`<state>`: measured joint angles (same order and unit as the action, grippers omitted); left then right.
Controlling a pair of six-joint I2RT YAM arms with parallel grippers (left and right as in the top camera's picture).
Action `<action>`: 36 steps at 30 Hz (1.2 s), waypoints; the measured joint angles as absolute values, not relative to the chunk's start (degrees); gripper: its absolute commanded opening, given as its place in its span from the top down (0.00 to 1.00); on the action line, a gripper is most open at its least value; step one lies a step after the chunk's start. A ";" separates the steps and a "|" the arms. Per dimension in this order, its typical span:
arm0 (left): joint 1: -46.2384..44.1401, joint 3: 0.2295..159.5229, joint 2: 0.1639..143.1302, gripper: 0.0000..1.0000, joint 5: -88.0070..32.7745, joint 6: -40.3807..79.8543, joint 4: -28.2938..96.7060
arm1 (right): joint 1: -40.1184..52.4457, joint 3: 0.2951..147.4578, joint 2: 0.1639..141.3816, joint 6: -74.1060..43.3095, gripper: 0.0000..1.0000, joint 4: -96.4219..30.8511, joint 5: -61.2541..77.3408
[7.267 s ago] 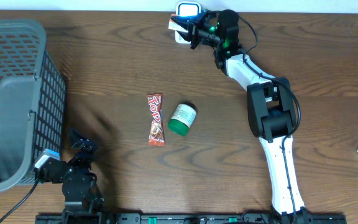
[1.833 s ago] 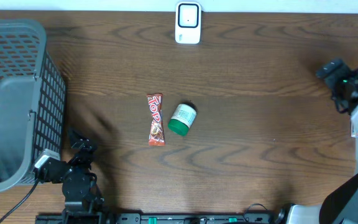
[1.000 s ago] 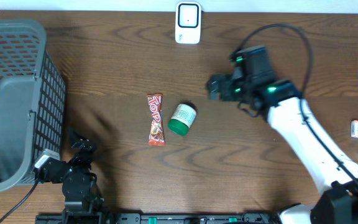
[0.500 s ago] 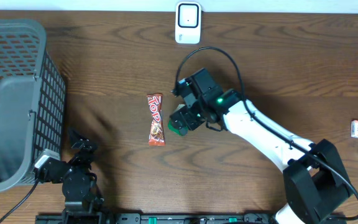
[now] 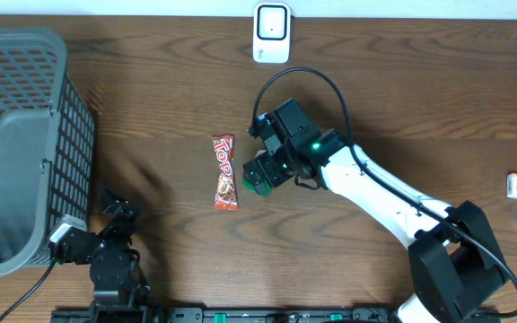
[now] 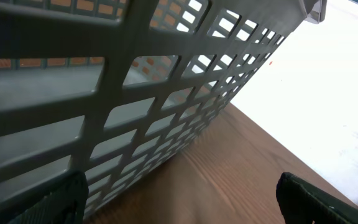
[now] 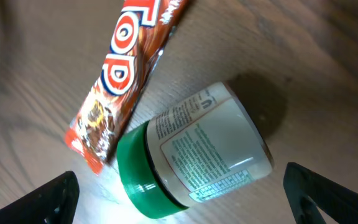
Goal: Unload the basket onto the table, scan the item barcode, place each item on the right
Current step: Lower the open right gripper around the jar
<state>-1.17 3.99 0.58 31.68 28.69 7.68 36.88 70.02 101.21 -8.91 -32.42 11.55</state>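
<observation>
White right arm [image 5: 375, 184], gripper [image 5: 260, 172] over jar [image 7: 204, 149]

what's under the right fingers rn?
A white jar with a green lid, lying on its side beside the candy bar. Overhead, the right fingers cover most of it; only the lid edge shows.

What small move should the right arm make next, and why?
Probably lower straight down and close on the jar. The right gripper hangs open directly over it, one finger to each side, and the jar lies on its side on the table, not yet gripped, close beside the candy bar.
</observation>
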 measured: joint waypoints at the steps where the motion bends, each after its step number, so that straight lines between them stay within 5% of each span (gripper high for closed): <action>1: -1.17 3.99 0.58 0.03 31.68 28.69 7.68 | 36.88 70.28 101.21 -12.51 0.01 -32.75 11.33; 10: -1.17 3.99 0.58 0.03 31.68 28.69 7.68 | 36.93 71.70 101.21 -38.52 0.01 -33.36 12.53; 36: -1.17 3.99 0.58 0.03 31.68 28.69 7.68 | 39.27 71.96 109.34 -72.05 0.05 -33.93 15.75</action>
